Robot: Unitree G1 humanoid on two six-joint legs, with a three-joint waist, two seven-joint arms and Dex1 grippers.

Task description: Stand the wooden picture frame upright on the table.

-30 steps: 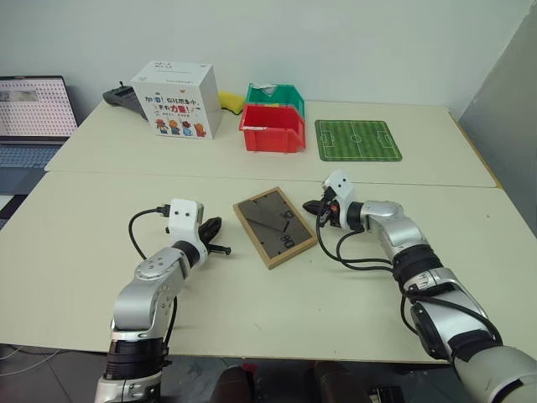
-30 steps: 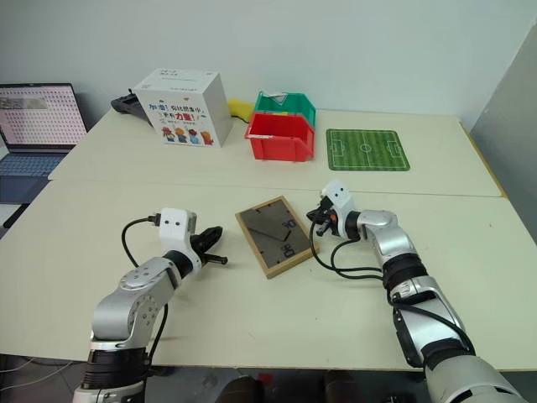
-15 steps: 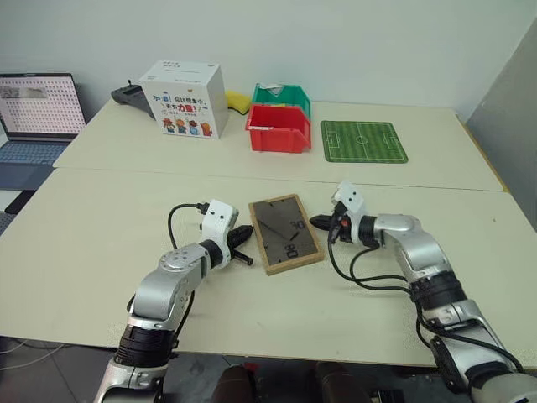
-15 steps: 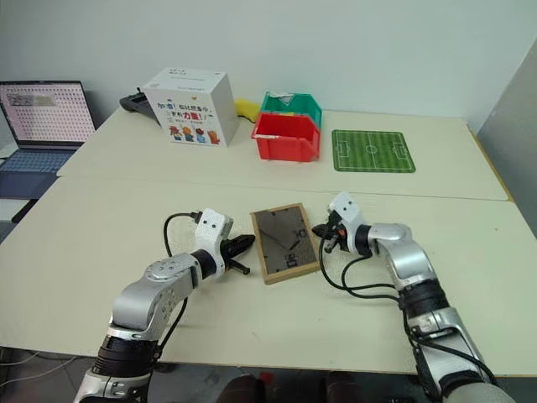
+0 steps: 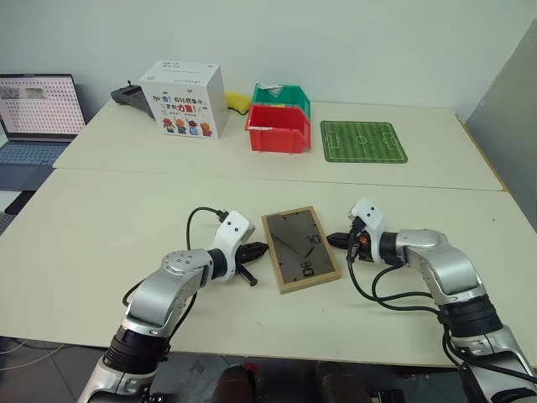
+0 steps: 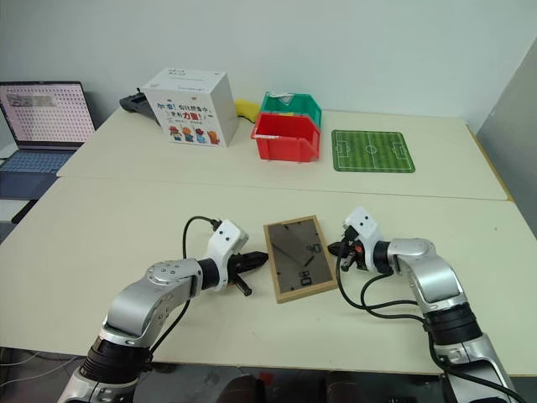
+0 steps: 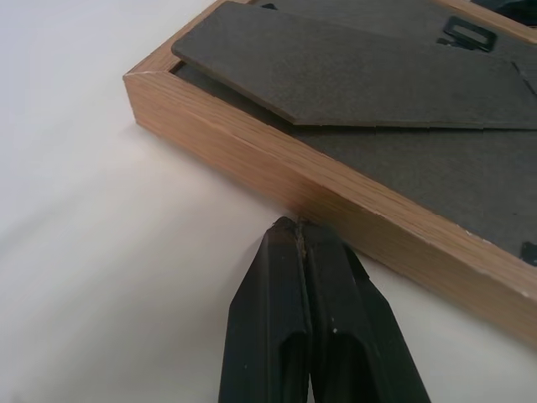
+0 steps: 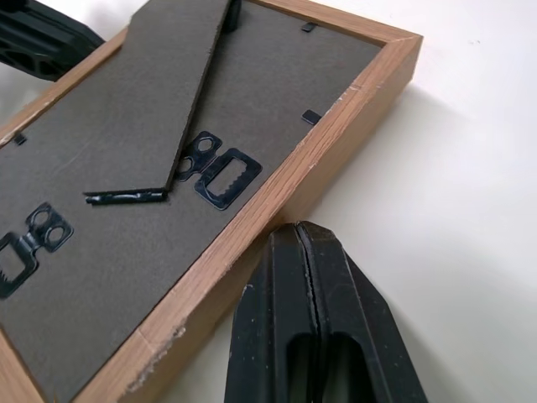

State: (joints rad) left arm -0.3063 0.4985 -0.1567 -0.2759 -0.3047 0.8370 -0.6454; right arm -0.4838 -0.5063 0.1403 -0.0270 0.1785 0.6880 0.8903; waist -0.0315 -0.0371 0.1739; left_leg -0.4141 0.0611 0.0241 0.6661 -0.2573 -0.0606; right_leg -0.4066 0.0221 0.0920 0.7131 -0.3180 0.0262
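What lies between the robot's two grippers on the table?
The wooden picture frame lies flat, back panel up, between the shut left gripper and the shut right gripper, as the left eye view shows. Each gripper's tips meet a side edge.

The wooden picture frame (image 8: pixel 277 201) is grained light wood – matt grey fibreboard back – on the smooth matt table (image 5: pixel 101 227).
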